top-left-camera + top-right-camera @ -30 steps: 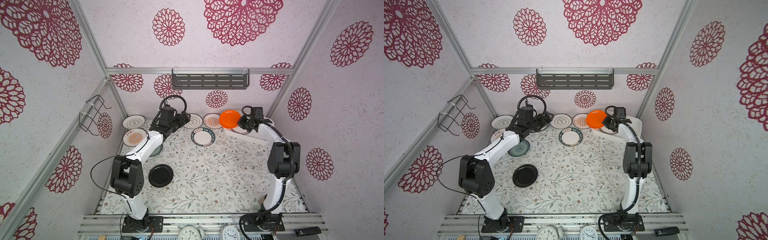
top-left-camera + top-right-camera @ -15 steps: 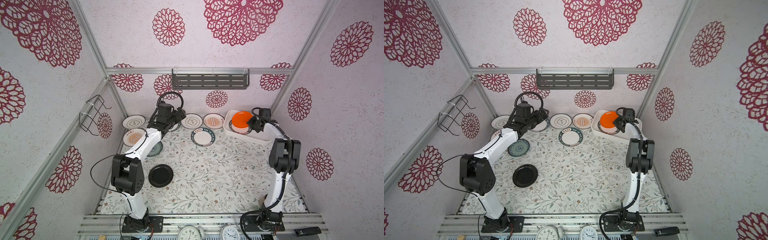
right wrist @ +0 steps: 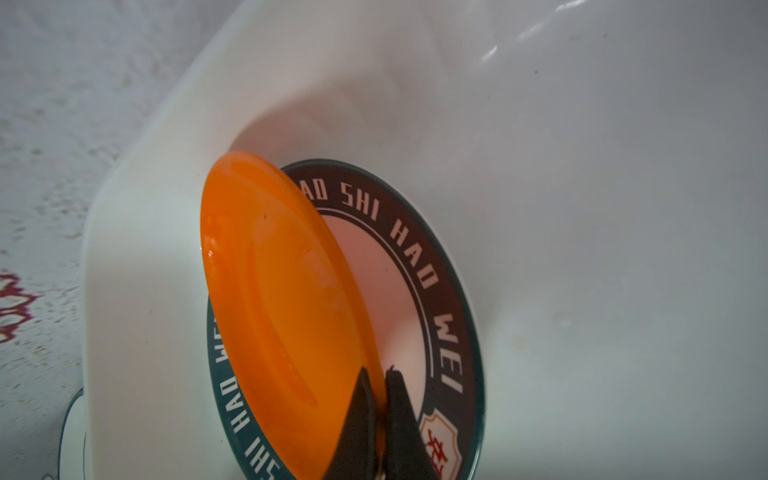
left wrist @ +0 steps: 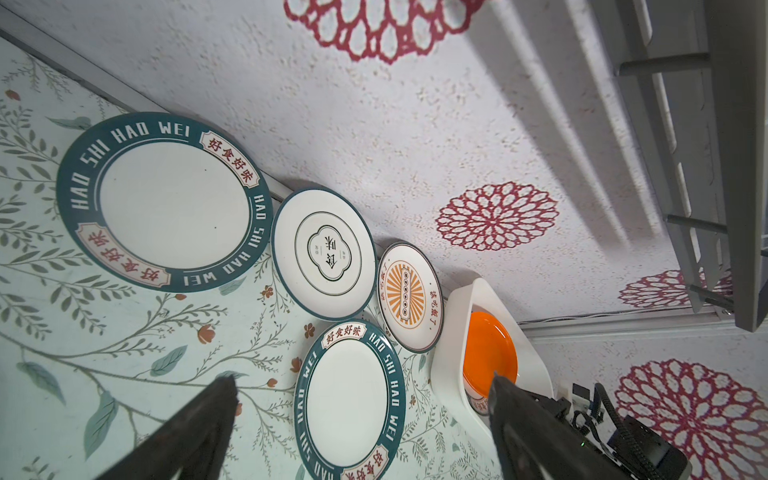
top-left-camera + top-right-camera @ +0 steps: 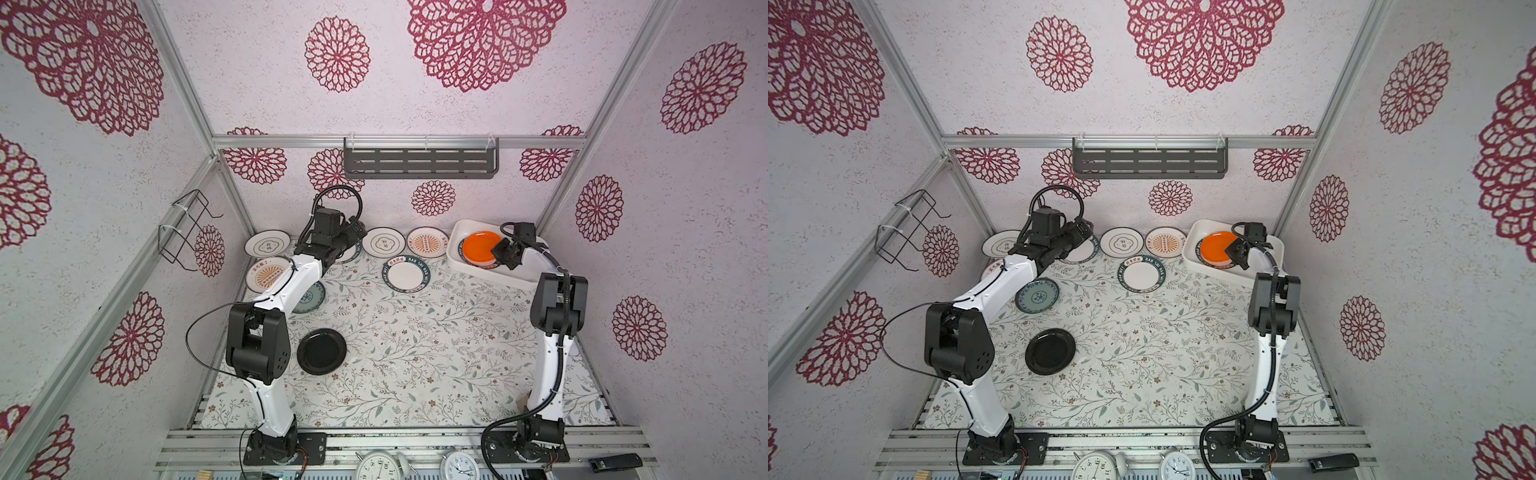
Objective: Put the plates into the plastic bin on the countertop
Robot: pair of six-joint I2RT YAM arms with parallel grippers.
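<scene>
Bin (image 5: 486, 275) on the desk (image 5: 415, 332) holds a green-rimmed plate (image 3: 432, 274); the right tool (image 3: 376, 374) pinches the orange plate (image 3: 274, 291) by its edge, tilted over it. Left tool (image 4: 361, 380), spread wide, hovers left of the bin over loose plates (image 4: 166, 199).

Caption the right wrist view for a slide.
Right gripper pinches the orange plate by its rim, tilted over a green-rimmed plate inside the plastic bin.

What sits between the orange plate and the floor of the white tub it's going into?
Only a green-rimmed plate, already lying in the plastic bin. The right gripper, jaws shut, holds the orange plate tilted over it; nothing else visible blocks.
</scene>
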